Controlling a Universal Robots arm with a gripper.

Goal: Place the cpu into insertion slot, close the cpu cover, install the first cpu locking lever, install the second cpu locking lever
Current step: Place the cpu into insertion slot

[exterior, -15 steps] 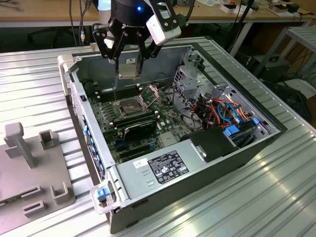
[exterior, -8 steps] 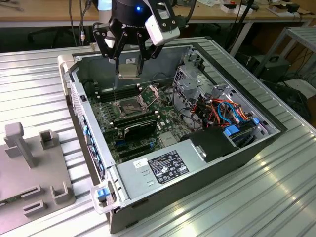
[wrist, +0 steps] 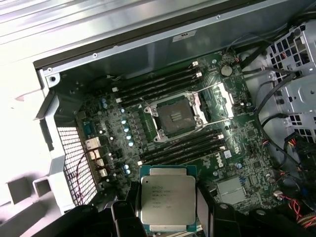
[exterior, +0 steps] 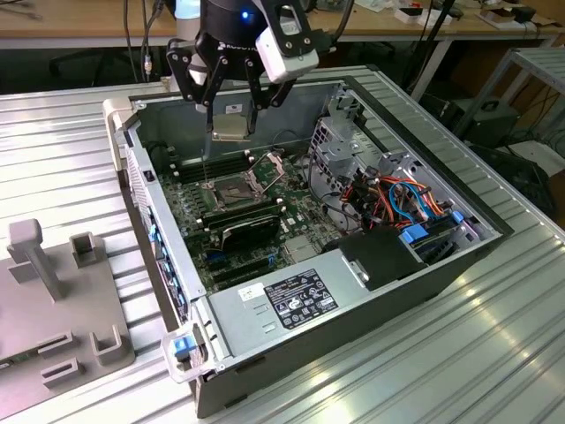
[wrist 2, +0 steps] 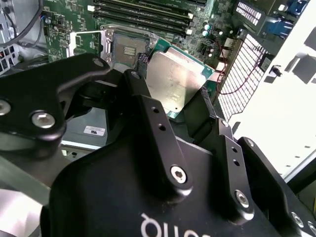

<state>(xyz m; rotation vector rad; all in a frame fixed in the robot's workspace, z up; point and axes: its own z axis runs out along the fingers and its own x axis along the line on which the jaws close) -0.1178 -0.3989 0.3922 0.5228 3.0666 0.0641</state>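
My gripper (exterior: 229,124) hangs over the open computer case, shut on the cpu (exterior: 229,126). The cpu is a flat silver-grey square chip, and black fingers (wrist 2: 143,98) press on two opposite edges of it. In both wrist views the cpu (wrist: 167,199) (wrist 2: 175,79) is held flat, above the motherboard and short of the socket. The insertion slot (exterior: 231,189) (wrist: 175,117) (wrist 2: 127,49) is bare, a dark square with a metal rim between rows of memory slots. The cpu cover (exterior: 267,168) stands swung up at the slot's right side. Thin lever rods (wrist: 213,88) stick out, unlatched.
Long black memory slots (wrist: 158,84) flank the socket. A black fan shroud (exterior: 249,231), the power supply (exterior: 291,299), a drive cage (exterior: 340,141) and coloured cables (exterior: 402,199) crowd the case. Case walls (exterior: 132,168) ring it. A grey fixture (exterior: 53,300) lies on the ribbed table.
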